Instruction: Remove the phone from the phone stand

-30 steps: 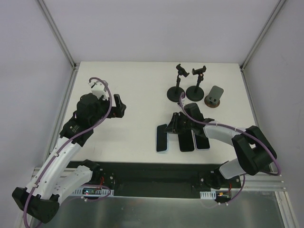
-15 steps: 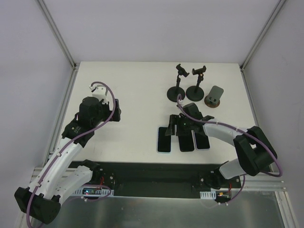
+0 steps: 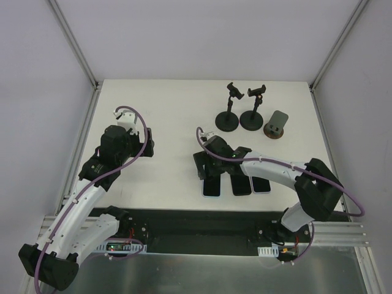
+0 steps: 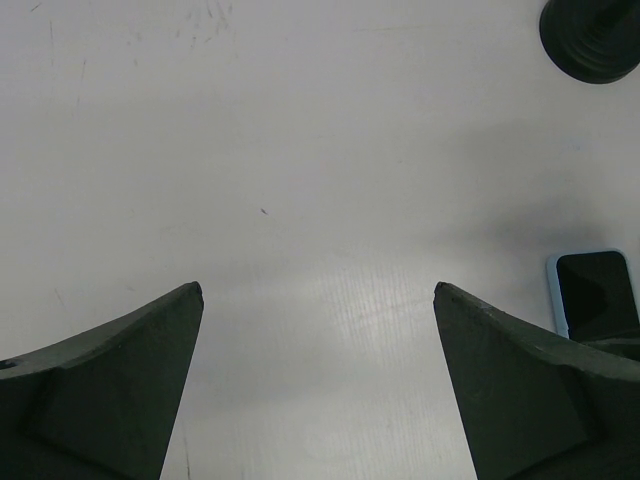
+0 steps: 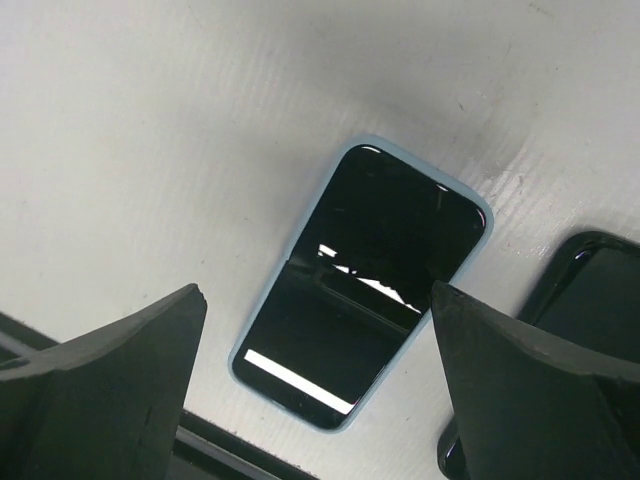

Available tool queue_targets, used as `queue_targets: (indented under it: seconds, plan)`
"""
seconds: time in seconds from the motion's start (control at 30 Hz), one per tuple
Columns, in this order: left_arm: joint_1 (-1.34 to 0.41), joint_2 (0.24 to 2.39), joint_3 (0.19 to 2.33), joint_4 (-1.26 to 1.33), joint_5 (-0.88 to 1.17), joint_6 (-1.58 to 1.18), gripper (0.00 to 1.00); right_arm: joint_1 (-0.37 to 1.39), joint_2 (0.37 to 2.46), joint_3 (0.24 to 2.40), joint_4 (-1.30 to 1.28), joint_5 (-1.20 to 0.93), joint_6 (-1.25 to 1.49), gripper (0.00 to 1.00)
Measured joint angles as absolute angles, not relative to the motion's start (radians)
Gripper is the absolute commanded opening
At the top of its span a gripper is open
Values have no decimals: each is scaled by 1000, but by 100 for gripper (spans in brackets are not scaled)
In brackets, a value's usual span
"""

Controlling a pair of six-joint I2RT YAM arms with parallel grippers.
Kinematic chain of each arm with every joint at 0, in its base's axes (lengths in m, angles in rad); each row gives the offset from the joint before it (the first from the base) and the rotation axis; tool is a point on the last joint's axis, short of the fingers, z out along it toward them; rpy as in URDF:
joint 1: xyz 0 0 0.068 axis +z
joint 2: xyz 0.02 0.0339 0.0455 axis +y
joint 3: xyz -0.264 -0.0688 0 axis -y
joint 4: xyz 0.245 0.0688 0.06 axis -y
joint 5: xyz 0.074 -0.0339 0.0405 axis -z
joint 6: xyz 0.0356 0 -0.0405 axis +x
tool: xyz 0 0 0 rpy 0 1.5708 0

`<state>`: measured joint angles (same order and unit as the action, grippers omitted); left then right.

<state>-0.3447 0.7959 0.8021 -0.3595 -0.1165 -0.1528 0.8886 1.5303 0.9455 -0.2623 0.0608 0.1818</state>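
Note:
The phone (image 5: pixel 365 285), black-screened in a light blue case, lies flat on the white table near the front edge (image 3: pixel 211 187). My right gripper (image 5: pixel 316 290) hovers just above it, open, with nothing between the fingers; in the top view the right gripper (image 3: pixel 215 165) sits over the phone's far end. Two black clamp phone stands (image 3: pixel 227 121) (image 3: pixel 252 119) stand empty at the back. Open over bare table to the left is my left gripper (image 3: pixel 150 142) (image 4: pixel 318 288), with the phone (image 4: pixel 595 290) at its right edge.
Two more dark phones (image 3: pixel 240 185) (image 3: pixel 261 184) lie side by side right of the blue-cased one; one of them (image 5: pixel 590 300) shows beside my right finger. A grey wedge stand (image 3: pixel 277 124) sits at the back right. The black front rail (image 3: pixel 196 220) runs just below the phones.
My right gripper has opened wide and swung left, now over the leftmost phone, which lies flat. The left arm has shifted slightly and stays open.

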Motion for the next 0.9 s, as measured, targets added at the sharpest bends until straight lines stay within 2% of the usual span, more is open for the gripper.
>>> queue_targets:
  seconds: [0.4,0.73,0.9]
  plan:
    - [-345,796,802,-360,-116,-152,97,997,1733,1089,-424,290,215,96]
    - [-345,796,797,-360,-115,-152,96,1019,1759,1100,-461,362,225,99]
    - [-345,796,795,-363,-114,-152,96,1019,1766,1100,-461,360,223,90]
